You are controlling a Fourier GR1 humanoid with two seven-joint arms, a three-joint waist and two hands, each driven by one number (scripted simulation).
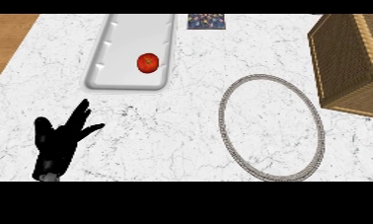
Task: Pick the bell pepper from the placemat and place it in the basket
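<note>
Covering most of view: white marble table (167,129); wood floor (15,30) left of tray (134,33). Left hand (53,141), fingers spread apart, on tray's near side; basket (342,65) right of tray.

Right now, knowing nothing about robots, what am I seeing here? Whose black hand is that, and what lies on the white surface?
You are looking steeply down, as from the robot's head, at a white marble kitchen counter. The black shape at the lower left is the robot's left hand. It is open with its fingers up, resting and holding nothing. Its right hand is out of the picture. On the counter are a long white tray with a small red bell pepper inside it, a round placemat with a beaded rim, and a wicker basket at the right edge. A dark patterned thing shows at the far edge; I cannot tell what it is.
</note>
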